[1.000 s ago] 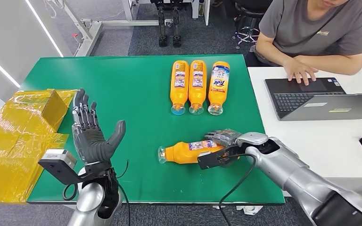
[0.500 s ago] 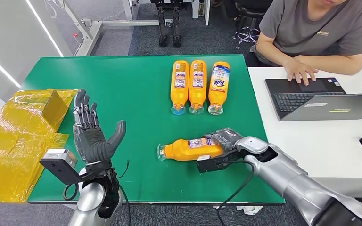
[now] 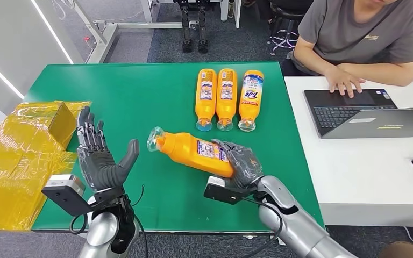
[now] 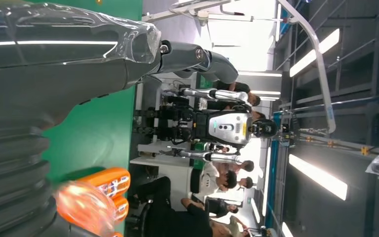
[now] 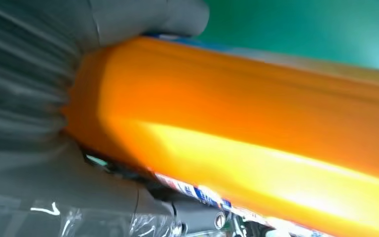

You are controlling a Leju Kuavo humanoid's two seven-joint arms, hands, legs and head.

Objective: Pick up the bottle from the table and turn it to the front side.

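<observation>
My right hand (image 3: 240, 164) grips the base end of an orange Tide bottle (image 3: 192, 151) and holds it above the green table (image 3: 129, 91). The bottle is tilted, with its clear cap (image 3: 154, 140) pointing to the left and a small-print label facing up. From the right wrist camera the orange bottle (image 5: 256, 128) looms large, with the thumb (image 5: 143, 19) wrapped over it. My left hand (image 3: 101, 160) stands upright near the table's front left, palm toward the bottle, fingers spread, holding nothing. The cap end (image 4: 79, 207) appears blurred near it in the left wrist view.
Three more orange bottles (image 3: 226, 98) lie side by side at the table's back, caps toward me. Crumpled yellow wrapping (image 3: 19, 156) covers the left edge. At a white desk (image 3: 365, 156) on the right, a person (image 3: 355, 37) types on a laptop (image 3: 349, 110).
The right hand has lifted the bottle off the table and carried it to the left, toward the left hand. The bottle has tilted. The left hand has dropped slightly.
</observation>
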